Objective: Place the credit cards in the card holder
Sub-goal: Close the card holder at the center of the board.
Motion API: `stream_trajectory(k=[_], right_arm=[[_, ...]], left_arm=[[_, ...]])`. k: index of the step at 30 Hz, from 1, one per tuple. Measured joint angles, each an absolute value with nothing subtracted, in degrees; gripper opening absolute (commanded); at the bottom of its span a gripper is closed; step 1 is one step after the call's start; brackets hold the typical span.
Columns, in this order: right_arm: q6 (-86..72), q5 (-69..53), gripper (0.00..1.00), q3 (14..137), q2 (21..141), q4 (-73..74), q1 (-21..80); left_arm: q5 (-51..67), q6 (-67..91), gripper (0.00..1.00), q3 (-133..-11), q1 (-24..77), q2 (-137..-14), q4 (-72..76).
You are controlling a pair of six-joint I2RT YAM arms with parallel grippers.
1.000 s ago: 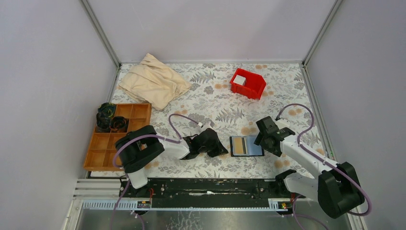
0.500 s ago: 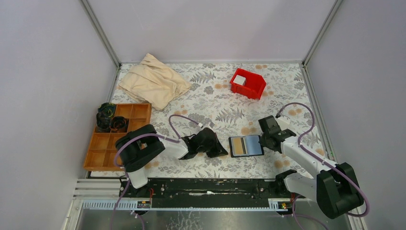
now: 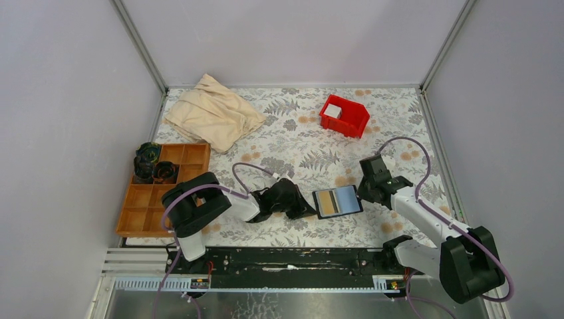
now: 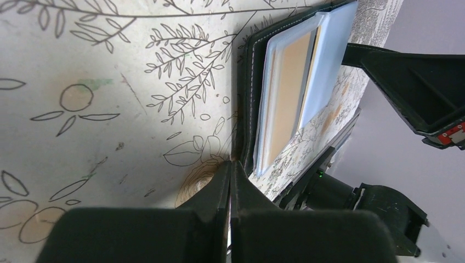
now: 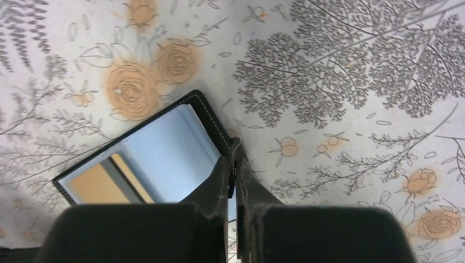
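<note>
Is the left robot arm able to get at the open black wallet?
Probably yes. The left gripper, shut, sits right at the edge of the open black leather-like wallet, and nothing lies between them.

Table (image 3: 299,143): flat top covered in a cream print of grey ferns and orange roses. Back wall (image 3: 292,40), left wall (image 3: 60,133), right wall (image 3: 505,133): plain pale lilac-grey, rising from the table's edges. Posts: aluminium, one at the table's far left corner (image 3: 140,46), one at its far right corner (image 3: 442,46). Rail (image 3: 286,259): black, along the table's near edge. Light: soft, even, faint shadows on the table.
</note>
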State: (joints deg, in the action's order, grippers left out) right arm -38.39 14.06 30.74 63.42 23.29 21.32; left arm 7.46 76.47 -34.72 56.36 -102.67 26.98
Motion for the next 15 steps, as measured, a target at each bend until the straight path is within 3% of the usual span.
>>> stream_trajectory(k=[15], right_arm=[[-34.9, 5.3, 0.0, 37.5, 63.3, 24.4, 21.3]], left_arm=[[9.0, 78.8, 0.0, -35.9, 55.9, -104.8, 30.3]])
